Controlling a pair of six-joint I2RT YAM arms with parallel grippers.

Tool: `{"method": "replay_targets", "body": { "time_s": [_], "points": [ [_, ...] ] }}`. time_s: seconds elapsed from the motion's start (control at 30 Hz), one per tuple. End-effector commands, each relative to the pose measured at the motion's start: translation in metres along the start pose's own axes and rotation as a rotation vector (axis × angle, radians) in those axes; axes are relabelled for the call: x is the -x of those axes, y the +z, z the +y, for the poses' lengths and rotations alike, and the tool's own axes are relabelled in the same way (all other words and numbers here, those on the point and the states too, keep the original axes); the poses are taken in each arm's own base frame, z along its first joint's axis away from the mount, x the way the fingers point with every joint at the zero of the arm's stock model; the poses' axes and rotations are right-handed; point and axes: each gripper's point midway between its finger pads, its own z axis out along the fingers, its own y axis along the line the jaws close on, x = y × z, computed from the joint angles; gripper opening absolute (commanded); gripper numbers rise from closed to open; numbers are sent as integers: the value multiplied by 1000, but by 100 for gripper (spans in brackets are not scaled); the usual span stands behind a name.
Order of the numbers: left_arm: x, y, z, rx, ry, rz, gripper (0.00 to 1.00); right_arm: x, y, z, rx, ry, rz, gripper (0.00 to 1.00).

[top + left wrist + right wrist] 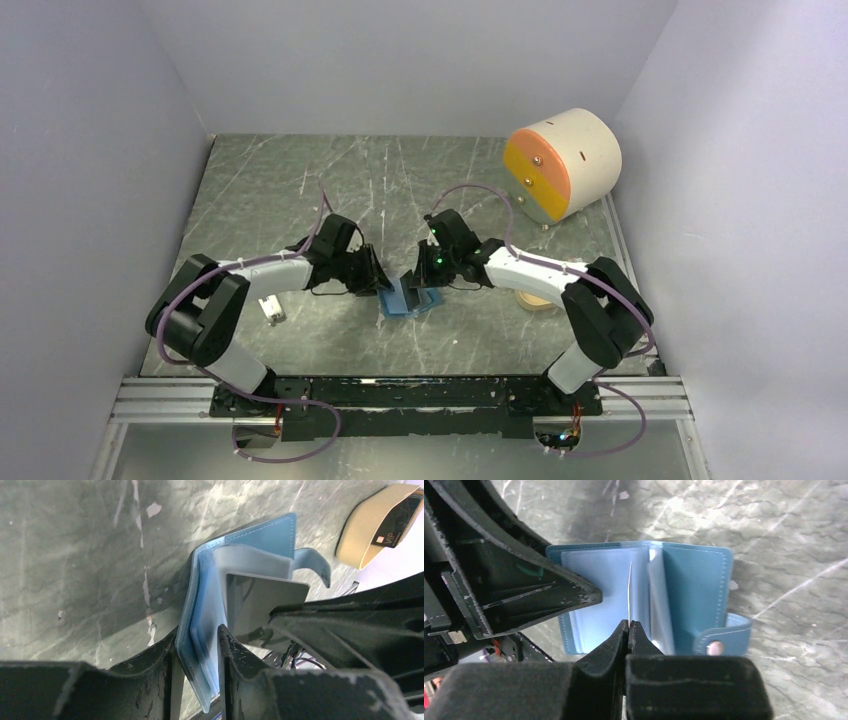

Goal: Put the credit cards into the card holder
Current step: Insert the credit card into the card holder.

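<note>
Two arms reached inward over the grey desk (300,190), the left arm (270,272) and the right arm (530,268) meeting at the card holder (403,298), which sat near the middle of the desk, towards its near edge. The blue holder was spread open, its paler sleeves fanned out between the two covers and its snap strap (729,637) curling off the outer edge.

In the left wrist view, the left jaws stood part-way apart around one cover and the sleeves next to it. That stack filled most of the gap between the fingers (150,680), but whether they pressed on it could not be told.

The right jaws were closed tight on a grey credit card (272,605). The right wrist view showed it edge-on as a thin pale line rising from the fingertips. Its far end lay among the holder's translucent sleeves, near the fold, though which pocket it met was unclear.

Off to the right, partly behind the right arm, sat a shallow tan tray (360,535) with a dark card (397,522) marked VIP lying in it. A cream drum (575,160) with an orange-yellow face stood at the far right corner. One small white clip (271,309) lay on the desk beside the left arm.
</note>
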Motion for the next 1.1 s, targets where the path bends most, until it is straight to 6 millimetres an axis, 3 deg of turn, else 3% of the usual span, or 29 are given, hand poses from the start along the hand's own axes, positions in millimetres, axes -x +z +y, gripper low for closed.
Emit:
{"method": "replay_targets", "body": {
  "time_s": [0.0, 0.33, 0.53, 0.77, 0.9, 1.07],
  "points": [
    [-7, -8, 7, -1, 20, 7, 33, 6, -1, -11, -39, -15, -40, 0],
    [-17, -15, 22, -7, 43, 36, 25, -1, -3, -33, 29, 52, -61, 0],
    [-18, -5, 27, -10, 64, 69, 15, -7, 0, -28, 142, 103, -45, 0],
    [-19, 6, 19, -82, 88, 96, 14, -4, -3, -18, 208, 139, -70, 0],
    [-18, 10, 13, -120, 105, 114, 15, -5, 0, -22, 204, 147, -72, 0],
    [-16, 10, 25, -42, 91, 109, 24, -3, 2, -30, 199, 151, -84, 0]
  ]
}}
